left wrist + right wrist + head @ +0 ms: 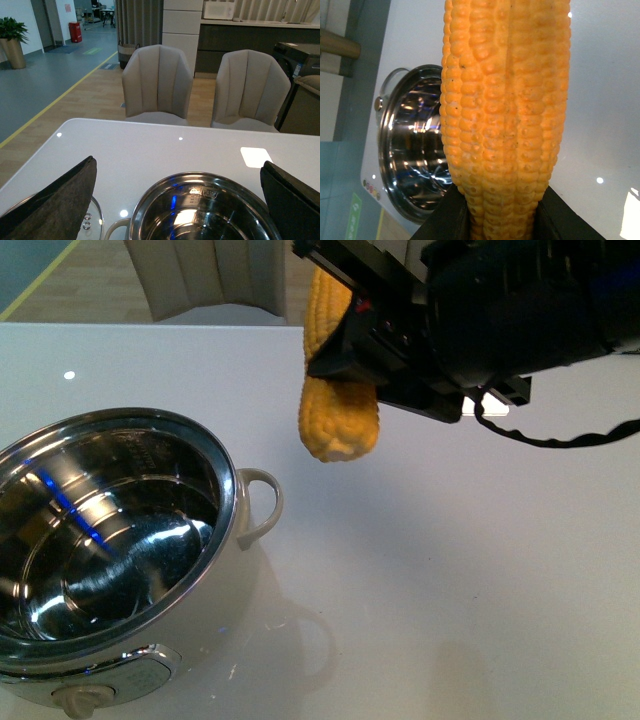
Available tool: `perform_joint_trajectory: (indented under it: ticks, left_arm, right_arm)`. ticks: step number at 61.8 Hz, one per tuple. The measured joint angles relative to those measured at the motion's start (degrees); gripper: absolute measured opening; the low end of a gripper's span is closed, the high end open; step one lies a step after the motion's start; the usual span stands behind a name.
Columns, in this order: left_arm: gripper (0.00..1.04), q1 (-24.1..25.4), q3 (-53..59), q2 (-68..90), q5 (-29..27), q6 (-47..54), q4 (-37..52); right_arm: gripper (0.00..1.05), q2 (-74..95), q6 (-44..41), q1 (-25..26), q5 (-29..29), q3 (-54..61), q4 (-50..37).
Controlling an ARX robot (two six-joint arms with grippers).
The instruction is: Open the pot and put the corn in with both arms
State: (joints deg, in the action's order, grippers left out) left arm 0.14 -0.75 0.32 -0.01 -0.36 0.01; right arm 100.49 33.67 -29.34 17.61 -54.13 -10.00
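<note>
Right gripper (332,325) clamps 1 corn (340,420), raised off the table (480,570) at 2 o'clock of 1 open pot (120,530), outside its rim. Table surface is free from 3 to 5 o'clock of the pot. Left gripper (177,167) is spread wide, holding nothing. 1 lid (92,222) lies flat just beside the pot. 2 chairs (157,82) stand at the table's far edge.

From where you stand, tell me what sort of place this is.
Probably an office or showroom dining corner: white table, two padded chairs, a counter with a microwave behind them, a yellow-lined corridor floor.
</note>
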Motion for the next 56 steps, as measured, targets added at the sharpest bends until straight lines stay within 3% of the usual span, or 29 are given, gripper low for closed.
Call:
perform_joint_trajectory:
  ticks: [20, 56]
  left_arm:
    - [0.98, 0.0, 0.0, 0.0, 0.0, 0.0, 0.0]
    - [0.98, 0.0, 0.0, 0.0, 0.0, 0.0, 0.0]
  right_arm:
    - [0.2, 7.6, 7.2, -4.6, -1.9, -7.1, -1.2]
    - [0.19, 17.3, 11.7, -11.6, -3.4, -17.2, 1.2]
